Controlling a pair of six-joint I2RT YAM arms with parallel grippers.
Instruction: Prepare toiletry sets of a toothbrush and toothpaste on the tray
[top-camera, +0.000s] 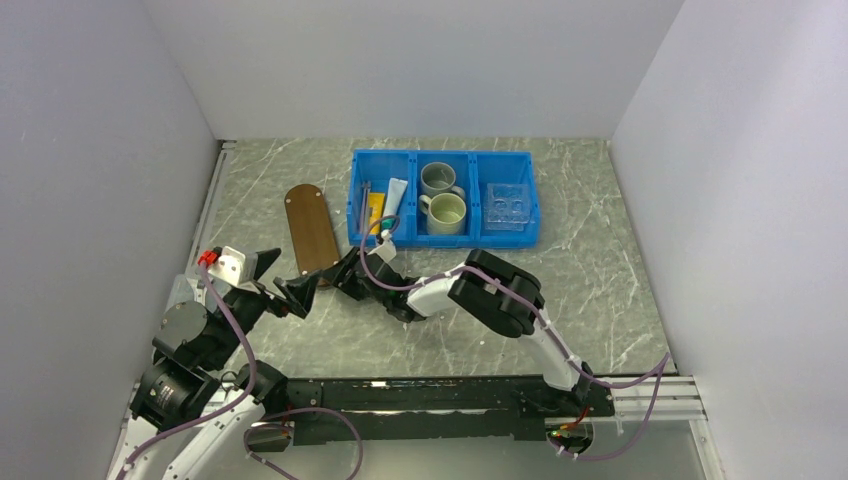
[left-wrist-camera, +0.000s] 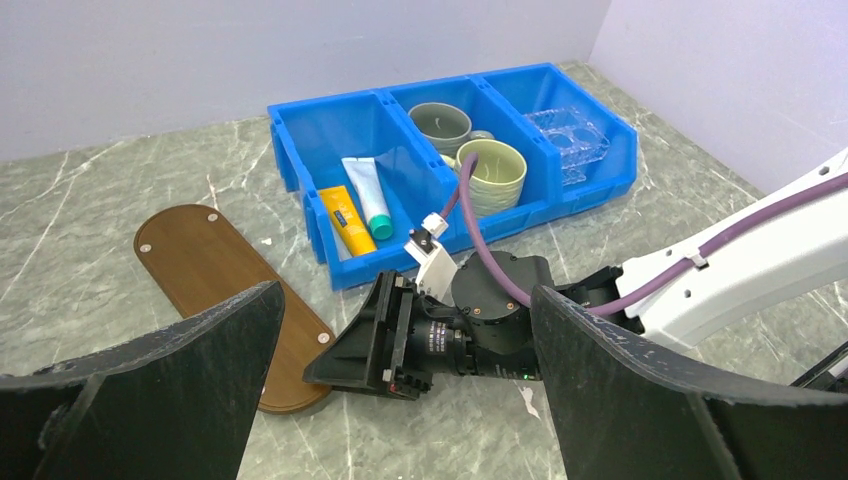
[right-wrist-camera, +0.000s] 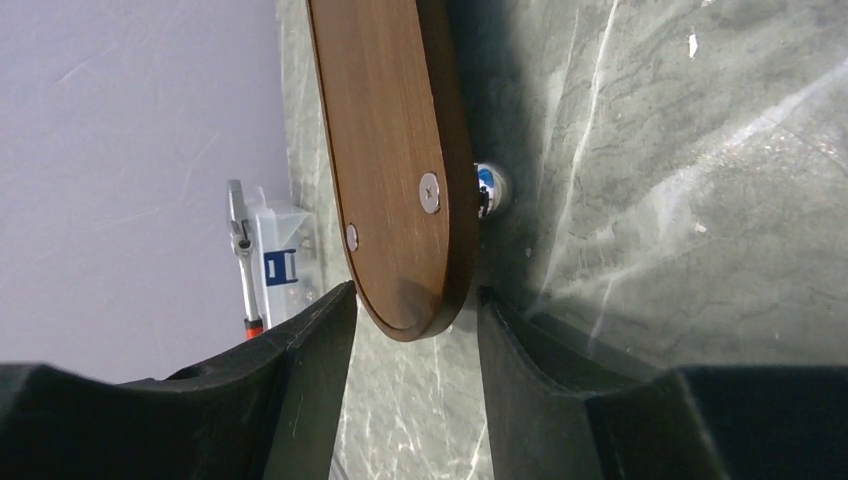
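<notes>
tray (top-camera: 311, 228) lies on the counter (top-camera: 600, 280) left of the blue bin (top-camera: 351, 200), long axis near-far. right pincer (right-wrist-camera: 415, 297), spread, straddles its near rounded end, unclamped; left pincer (top-camera: 284, 280) gapes wide just left.

Grey marbled table (top-camera: 600, 290), pale lilac walls (top-camera: 420, 60).

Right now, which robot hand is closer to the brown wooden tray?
Right. The right gripper straddles the near end of the brown wooden tray; the left gripper hovers open beside it.
</notes>
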